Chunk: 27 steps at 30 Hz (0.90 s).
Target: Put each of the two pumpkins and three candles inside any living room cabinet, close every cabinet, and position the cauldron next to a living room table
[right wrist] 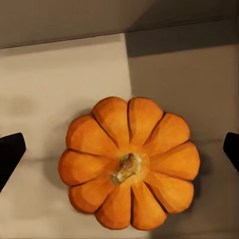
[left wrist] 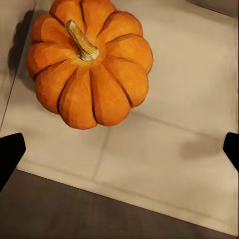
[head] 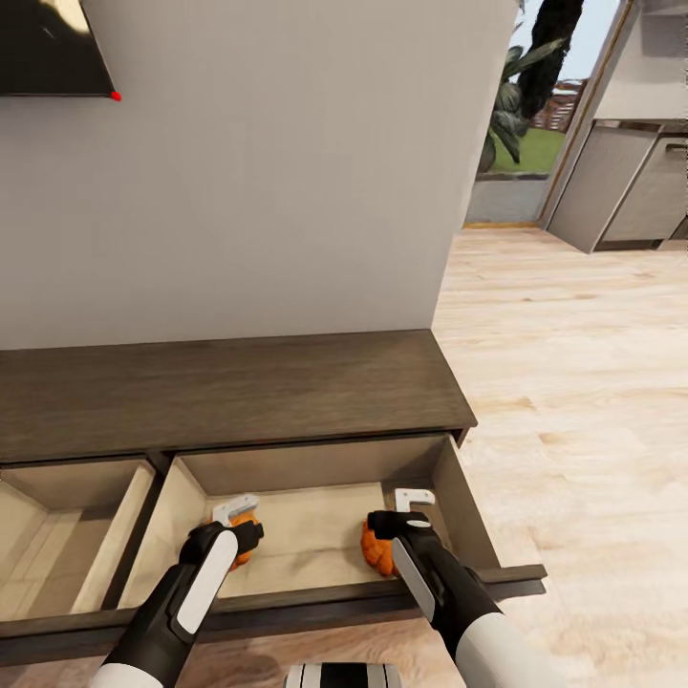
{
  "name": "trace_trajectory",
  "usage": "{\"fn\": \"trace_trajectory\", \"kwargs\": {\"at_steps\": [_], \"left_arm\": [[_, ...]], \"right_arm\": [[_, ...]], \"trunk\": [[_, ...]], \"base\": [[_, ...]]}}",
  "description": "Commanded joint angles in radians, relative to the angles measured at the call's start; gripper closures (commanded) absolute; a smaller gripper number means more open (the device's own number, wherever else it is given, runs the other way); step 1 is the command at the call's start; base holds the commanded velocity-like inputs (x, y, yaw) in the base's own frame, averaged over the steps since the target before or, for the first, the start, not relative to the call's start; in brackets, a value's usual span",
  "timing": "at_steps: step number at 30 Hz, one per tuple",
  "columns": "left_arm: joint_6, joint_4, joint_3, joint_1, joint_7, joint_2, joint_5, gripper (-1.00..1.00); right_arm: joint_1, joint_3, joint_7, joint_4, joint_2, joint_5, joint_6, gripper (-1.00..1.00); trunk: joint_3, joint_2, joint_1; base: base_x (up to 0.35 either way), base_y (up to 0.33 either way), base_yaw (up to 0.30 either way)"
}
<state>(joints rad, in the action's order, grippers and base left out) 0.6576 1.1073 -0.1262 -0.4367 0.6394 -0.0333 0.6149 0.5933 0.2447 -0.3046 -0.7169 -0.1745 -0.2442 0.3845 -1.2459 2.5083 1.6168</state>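
The long dark-brown cabinet (head: 229, 392) stands against the grey wall (head: 268, 162), its right-hand drawer (head: 473, 521) pulled out and a second open drawer (head: 57, 521) beside it at the left. Both arms reach down into the right drawer. The left claw (head: 235, 511) hangs over one pumpkin (head: 245, 543) near the drawer's left wall; the right claw (head: 413, 499) hangs over the other pumpkin (head: 376, 552) near its right wall, and bare pale floor lies between the two. To the right of the cabinet's end the wooden floor (head: 573, 382) runs open toward grey kitchen units (head: 631, 191). In the left wrist view the pumpkin (left wrist: 89, 64) sits upright on the drawer floor, ahead of the dark fingertips (left wrist: 9, 152), which stand wide apart and touch nothing. In the right wrist view the second pumpkin (right wrist: 130, 162) lies centred between the spread fingertips (right wrist: 10, 149), stem up, with clear gaps on both sides.
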Motion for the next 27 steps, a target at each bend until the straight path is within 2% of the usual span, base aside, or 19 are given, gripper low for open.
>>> {"fn": "trace_trajectory", "kwargs": {"at_steps": [1,5,8,14,23,27], "left_arm": [[0.003,0.006,-0.001,0.000,0.011,0.000,0.012,-1.00],[0.033,0.017,0.002,0.000,0.011,0.000,0.014,-1.00],[0.049,0.035,0.004,0.000,0.011,0.000,0.015,-1.00],[0.061,0.052,0.028,0.000,0.011,0.001,0.036,-1.00],[0.068,0.054,0.033,0.000,0.011,0.001,0.040,-1.00],[0.068,0.054,0.033,0.000,0.011,0.001,0.039,-1.00]], "right_arm": [[0.000,0.002,-0.009,-0.005,0.000,-0.009,0.008,-1.00],[0.000,0.002,-0.009,-0.016,0.000,-0.012,0.034,-1.00],[0.000,-0.001,-0.008,-0.030,0.000,-0.020,0.094,-1.00],[0.000,-0.005,-0.008,-0.143,0.007,-0.087,0.211,-1.00],[0.000,0.000,-0.004,-0.174,0.007,-0.094,0.207,-1.00],[0.000,0.001,-0.005,-0.183,0.008,-0.093,0.210,-1.00]], "trunk": [[0.003,0.000,-0.001],[0.019,-0.001,-0.002],[0.030,-0.002,-0.004],[0.053,-0.003,-0.006],[0.088,-0.005,-0.010],[0.104,-0.006,-0.012]], "base": [[0.000,0.000,0.000],[0.000,0.000,0.000],[0.000,0.000,0.000],[-0.106,0.000,0.000],[-0.016,0.000,0.000],[-0.186,0.000,0.000]]}}
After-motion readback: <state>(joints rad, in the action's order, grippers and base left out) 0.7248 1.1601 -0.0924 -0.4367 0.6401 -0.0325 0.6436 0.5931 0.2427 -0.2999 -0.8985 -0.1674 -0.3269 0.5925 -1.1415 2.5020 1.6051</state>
